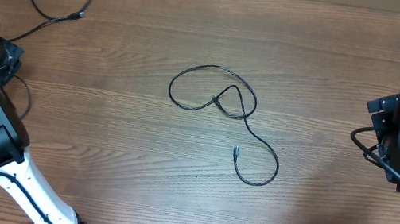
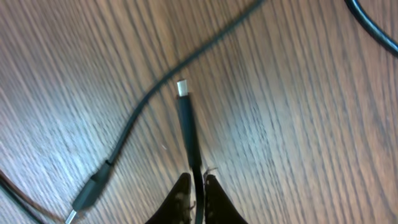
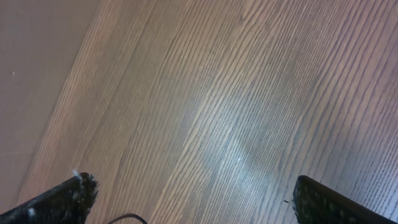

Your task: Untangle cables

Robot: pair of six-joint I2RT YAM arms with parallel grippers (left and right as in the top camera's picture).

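Overhead view: thin black looped cable [image 1: 224, 100] on wood surface [image 1: 325, 84].
Well apart from it, left tool [image 2: 196, 182] pinches a silver-tipped cable [image 2: 186, 124]; right tool [image 3: 193, 202] spread wide.

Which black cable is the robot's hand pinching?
The straight cable clamped in the left gripper, its silver plug pointing away. The slanted cable beside it lies free, and the looped cable lies far away.

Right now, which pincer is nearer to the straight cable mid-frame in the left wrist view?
Left. The left pincer is shut on that cable behind its plug; the right pincer hangs open at the table's opposite side, far from it.
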